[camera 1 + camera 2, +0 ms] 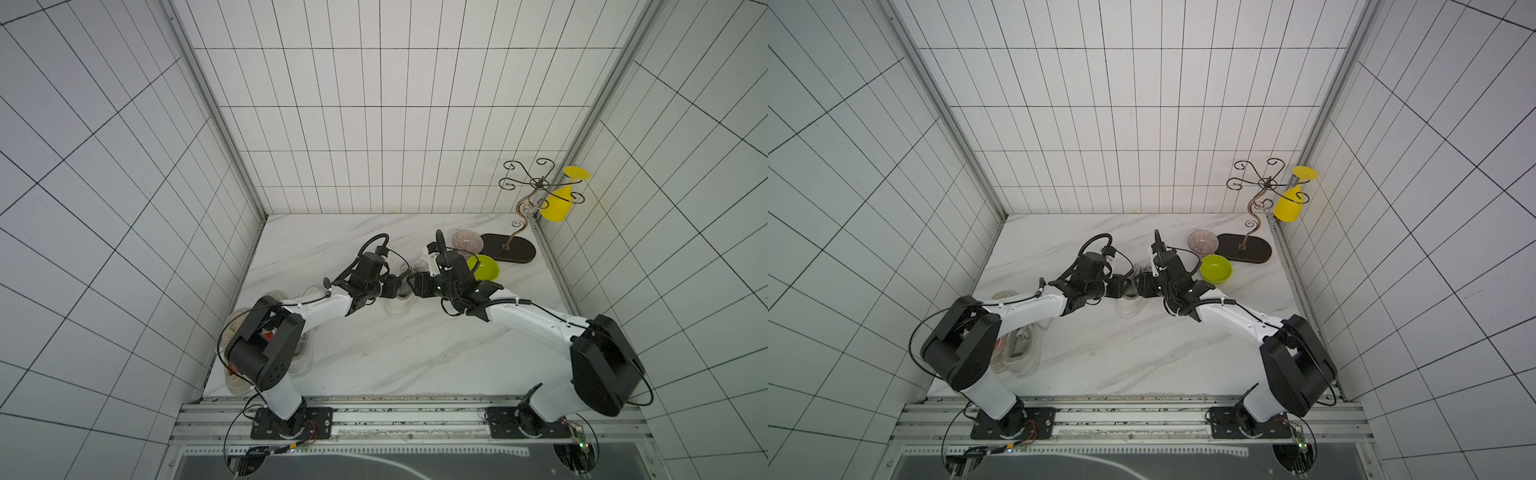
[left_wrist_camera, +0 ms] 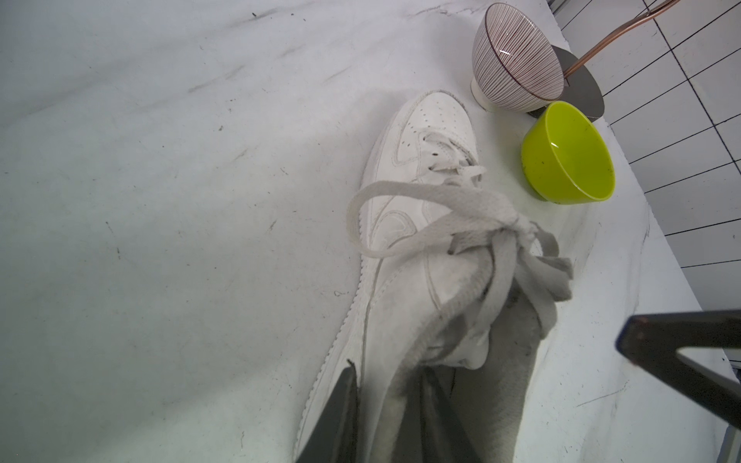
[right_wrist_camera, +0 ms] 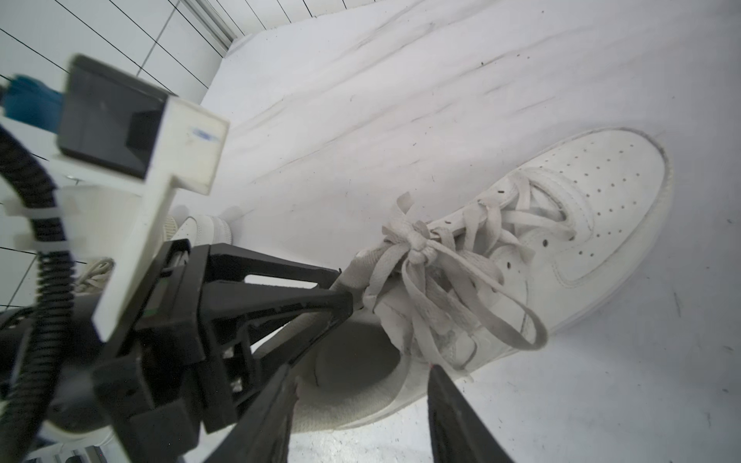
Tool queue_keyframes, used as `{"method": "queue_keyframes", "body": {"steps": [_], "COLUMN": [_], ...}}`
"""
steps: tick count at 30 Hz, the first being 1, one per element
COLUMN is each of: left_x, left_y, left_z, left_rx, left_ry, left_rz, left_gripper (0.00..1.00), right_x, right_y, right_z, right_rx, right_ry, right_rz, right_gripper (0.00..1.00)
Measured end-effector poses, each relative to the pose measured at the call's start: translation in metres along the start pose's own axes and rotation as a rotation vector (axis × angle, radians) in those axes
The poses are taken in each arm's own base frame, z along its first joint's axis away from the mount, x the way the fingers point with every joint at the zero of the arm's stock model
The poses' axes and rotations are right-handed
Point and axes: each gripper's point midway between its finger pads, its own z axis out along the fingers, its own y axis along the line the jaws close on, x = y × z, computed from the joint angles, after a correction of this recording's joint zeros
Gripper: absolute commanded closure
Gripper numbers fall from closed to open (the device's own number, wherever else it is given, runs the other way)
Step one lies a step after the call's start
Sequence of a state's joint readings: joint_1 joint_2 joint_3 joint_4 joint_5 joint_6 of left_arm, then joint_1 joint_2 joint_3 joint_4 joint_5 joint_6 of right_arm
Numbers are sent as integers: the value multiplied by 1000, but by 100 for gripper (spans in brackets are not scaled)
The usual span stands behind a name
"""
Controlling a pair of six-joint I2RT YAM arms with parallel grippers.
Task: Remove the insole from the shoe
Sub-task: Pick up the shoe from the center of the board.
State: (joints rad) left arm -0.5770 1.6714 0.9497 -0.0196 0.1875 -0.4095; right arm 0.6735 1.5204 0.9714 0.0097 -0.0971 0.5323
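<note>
White shoe (image 3: 561, 240) at middle of bench (image 1: 374, 357), toe toward back edge, green bowl (image 2: 567, 154) near. Insole (image 3: 353, 360) inside shoe. Left gripper (image 3: 343, 294) pinching collar by tongue. Right gripper (image 3: 363, 371) half-wide, straddling heel opening, contact unclear.

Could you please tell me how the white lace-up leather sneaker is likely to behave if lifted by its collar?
The white lace-up leather sneaker has a thick sole, so it probably keeps its shape. Its padded collar, inside the left gripper, looks soft and may fold. The knotted laces would likely dangle.
</note>
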Motion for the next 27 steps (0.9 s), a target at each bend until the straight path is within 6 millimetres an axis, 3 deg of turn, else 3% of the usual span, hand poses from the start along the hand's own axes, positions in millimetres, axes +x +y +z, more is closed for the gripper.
{"method": "queue_keyframes", "body": {"steps": [8, 13, 27], "left_x": [1, 2, 2], "left_y": [-2, -6, -6], "left_z": [0, 1, 1], "left_rx": [6, 20, 22], "left_ry": [2, 7, 8], "left_rz": [-10, -12, -14], "left_gripper": [74, 73, 72], "right_x": [6, 4, 6], "right_y": [0, -1, -12], "right_z": [14, 17, 36], "right_rx": [-14, -9, 39], "right_ry": [14, 2, -4], "right_rz": [89, 110, 132], "right_gripper": [66, 73, 75]}}
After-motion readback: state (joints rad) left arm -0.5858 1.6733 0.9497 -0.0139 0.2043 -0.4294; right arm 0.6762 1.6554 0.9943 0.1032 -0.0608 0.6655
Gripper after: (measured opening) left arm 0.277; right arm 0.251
